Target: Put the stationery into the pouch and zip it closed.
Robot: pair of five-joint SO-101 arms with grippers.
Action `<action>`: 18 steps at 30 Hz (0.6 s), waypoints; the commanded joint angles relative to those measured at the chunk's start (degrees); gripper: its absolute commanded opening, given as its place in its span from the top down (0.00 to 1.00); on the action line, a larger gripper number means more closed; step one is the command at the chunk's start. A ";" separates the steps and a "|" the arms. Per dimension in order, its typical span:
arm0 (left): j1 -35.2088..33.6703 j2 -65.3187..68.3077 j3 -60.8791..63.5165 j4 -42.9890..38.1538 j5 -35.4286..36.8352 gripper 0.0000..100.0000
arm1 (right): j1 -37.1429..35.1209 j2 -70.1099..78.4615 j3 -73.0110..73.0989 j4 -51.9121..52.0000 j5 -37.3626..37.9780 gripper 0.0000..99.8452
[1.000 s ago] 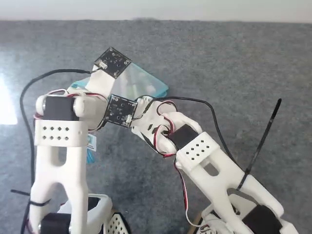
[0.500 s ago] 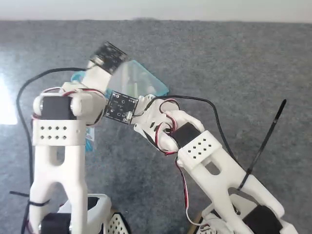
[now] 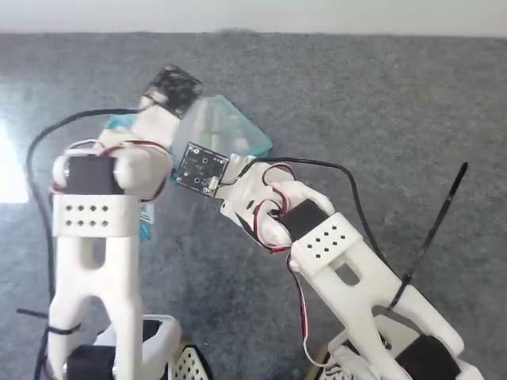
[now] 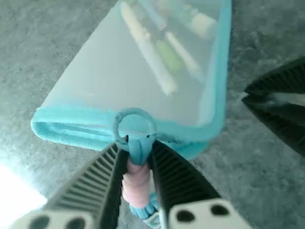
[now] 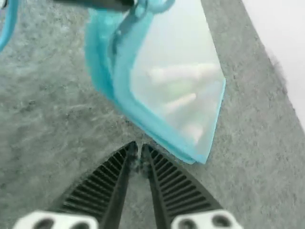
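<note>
Pouch point(image 3: 230, 127), translucent with turquoise trim, sits toward the far side of the grey table point(image 3: 380, 103), partly beneath both arms' wrists, with pens and other stationery point(image 4: 159, 57) visible through its side. The left gripper point(image 4: 136, 151) is clamped on the zipper pull point(image 4: 138, 143) at one end of the pouch, the pull's ring just ahead of the fingertips. The right gripper point(image 5: 138, 151) is just beside the pouch's long edge, its fingers pressed together on nothing.
</note>
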 commanded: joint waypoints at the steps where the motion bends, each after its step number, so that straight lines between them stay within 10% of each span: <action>1: 6.77 -0.26 -11.65 8.62 -0.79 0.99 | 2.68 -9.89 -0.79 3.30 -6.59 0.92; 7: 16.18 -0.88 -19.56 13.54 6.24 0.99 | 14.37 -27.74 4.40 8.92 -13.98 0.82; 18: 25.14 -0.97 -20.62 13.63 13.80 0.99 | 3.56 -36.26 10.64 11.12 -8.00 0.73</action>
